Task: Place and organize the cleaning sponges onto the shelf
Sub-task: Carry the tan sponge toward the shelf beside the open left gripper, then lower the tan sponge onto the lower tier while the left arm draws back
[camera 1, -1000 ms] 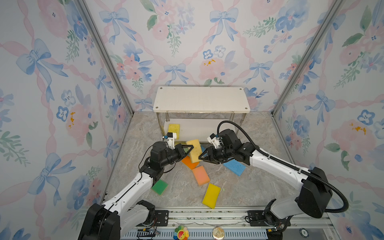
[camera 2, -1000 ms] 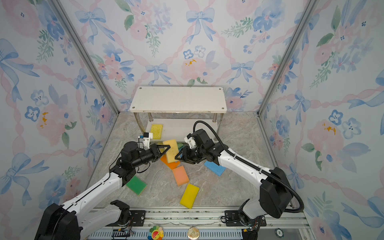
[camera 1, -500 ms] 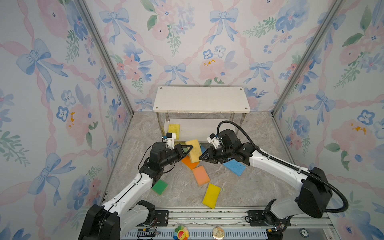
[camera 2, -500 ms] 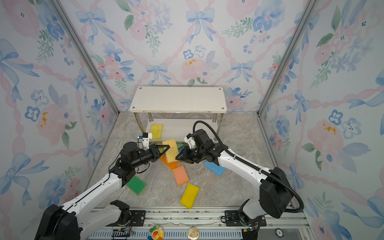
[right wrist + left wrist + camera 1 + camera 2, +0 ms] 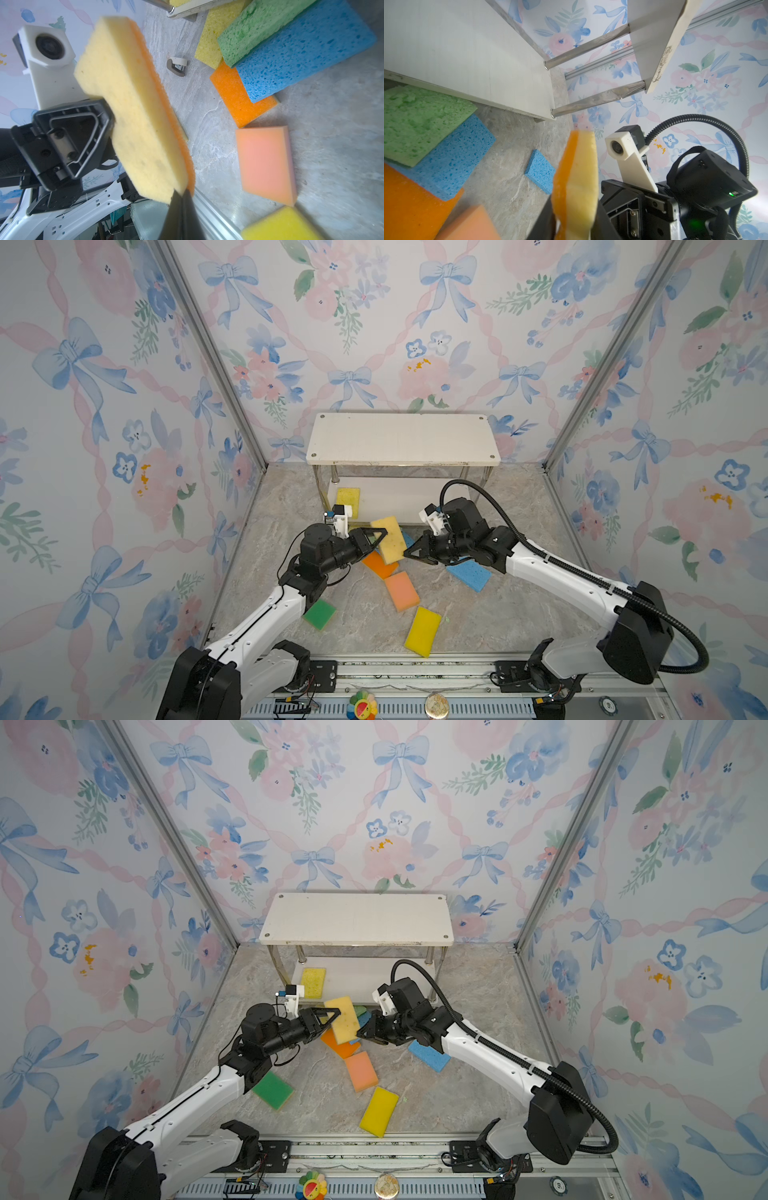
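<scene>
One sponge (image 5: 388, 539): in the air at 6 o'clock of the shelf (image 5: 403, 439); yellow face up, orange layer beneath.
Long axis: near 12-to-6 in both top views, leaning slightly 11-to-5.
Left gripper (image 5: 381, 535): at the 9 o'clock long edge, jaws either side of it; clamped or loosened, cannot tell.
Right gripper (image 5: 408, 555): at the 5 o'clock corner, pinched tight on it.
Floor (image 5: 498, 614): peach sponge (image 5: 402, 591) at 6 o'clock of the held one, blue sponge (image 5: 468, 574) at 4, green sponge (image 5: 319, 614) at 8.
Lower board (image 5: 399, 497): yellow sponge (image 5: 348, 497) at its 9 o'clock end, long axis 12-to-6.
</scene>
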Action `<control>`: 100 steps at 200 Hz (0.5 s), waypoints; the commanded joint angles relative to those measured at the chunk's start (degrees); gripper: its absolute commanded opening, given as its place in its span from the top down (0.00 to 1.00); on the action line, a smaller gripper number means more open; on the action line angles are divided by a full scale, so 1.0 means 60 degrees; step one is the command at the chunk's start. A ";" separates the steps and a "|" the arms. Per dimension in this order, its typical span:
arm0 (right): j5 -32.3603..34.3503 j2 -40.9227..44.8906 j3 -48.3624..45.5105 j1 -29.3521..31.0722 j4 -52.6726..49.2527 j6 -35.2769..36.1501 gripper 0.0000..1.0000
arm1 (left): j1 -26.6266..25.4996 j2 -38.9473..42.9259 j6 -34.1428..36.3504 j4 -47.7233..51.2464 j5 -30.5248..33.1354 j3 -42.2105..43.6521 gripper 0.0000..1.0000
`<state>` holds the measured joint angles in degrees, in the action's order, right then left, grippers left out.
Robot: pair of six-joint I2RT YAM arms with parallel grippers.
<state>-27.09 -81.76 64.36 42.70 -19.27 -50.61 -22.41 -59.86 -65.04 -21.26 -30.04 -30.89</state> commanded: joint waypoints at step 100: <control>0.2163 -0.3036 0.2402 -0.0384 0.0315 -0.1702 1.00 | 0.0114 0.3712 0.1515 0.7182 0.5819 -0.0690 0.02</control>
<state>-17.02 -95.92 75.92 40.27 -19.79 -55.57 -22.39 -42.85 -58.22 8.56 -6.35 -34.94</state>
